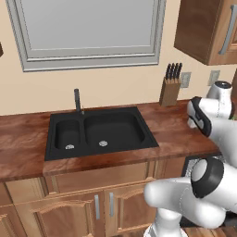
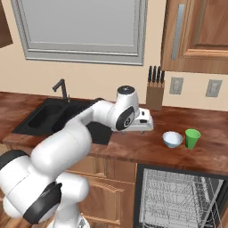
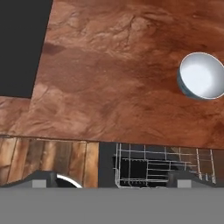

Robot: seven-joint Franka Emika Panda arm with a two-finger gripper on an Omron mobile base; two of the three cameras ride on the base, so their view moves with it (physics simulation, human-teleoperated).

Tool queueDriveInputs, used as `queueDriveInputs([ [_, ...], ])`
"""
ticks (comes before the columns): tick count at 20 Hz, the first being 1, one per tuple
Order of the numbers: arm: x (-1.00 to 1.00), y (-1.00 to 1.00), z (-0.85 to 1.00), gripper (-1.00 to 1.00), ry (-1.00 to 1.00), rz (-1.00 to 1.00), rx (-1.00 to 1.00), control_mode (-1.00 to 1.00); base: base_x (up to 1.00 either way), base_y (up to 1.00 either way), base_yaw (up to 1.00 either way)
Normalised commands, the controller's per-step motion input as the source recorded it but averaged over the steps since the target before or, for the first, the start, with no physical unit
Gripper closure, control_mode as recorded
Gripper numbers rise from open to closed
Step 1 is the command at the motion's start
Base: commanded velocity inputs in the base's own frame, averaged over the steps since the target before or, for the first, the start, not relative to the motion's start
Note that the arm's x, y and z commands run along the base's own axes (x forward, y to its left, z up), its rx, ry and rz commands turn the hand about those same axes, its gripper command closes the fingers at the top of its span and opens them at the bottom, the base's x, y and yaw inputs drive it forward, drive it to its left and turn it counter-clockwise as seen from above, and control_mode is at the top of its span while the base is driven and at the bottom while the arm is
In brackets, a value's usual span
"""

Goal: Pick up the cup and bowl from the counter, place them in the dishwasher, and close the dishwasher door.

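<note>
Dishwasher (image 2: 178, 198) open below counter (image 2: 133, 147) edge, grey wire rack (image 3: 162, 164) exposed. Gripper (image 2: 144, 126) hovers above counter, jaws wide apart, empty. Bowl (image 2: 172, 139) upright on counter, cup (image 2: 192, 138) just beside it, near knife block (image 2: 154, 95). No readable labels or writing anywhere.

1 bowl (image 2: 172, 139), 1 cup (image 2: 192, 138), 1 knife block (image 2: 155, 95), 2 wall outlets (image 2: 177, 85)
</note>
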Motion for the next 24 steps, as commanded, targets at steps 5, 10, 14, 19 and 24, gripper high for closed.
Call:
queueDriveInputs([
  [5, 0.31, -0.58, 0.00, -1.00, 0.00, 0.00, 0.00, -1.00, 0.00, 0.00, 0.00],
  [10, 0.34, -0.53, 0.00, -1.00, 0.00, 0.00, 0.00, -1.00, 0.00, 0.00, 0.00],
  [14, 0.32, -0.53, 0.00, -1.00, 0.00, 0.00, 0.00, -1.00, 0.00, 0.00, 0.00],
  [19, 0.27, -0.45, -0.01, -1.00, 0.00, 0.00, 0.00, -1.00, 0.00, 0.00, 0.00],
  [24, 0.29, -0.40, -0.12, -1.00, 0.00, 0.00, 0.00, -1.00, 0.00, 0.00, 0.00],
])
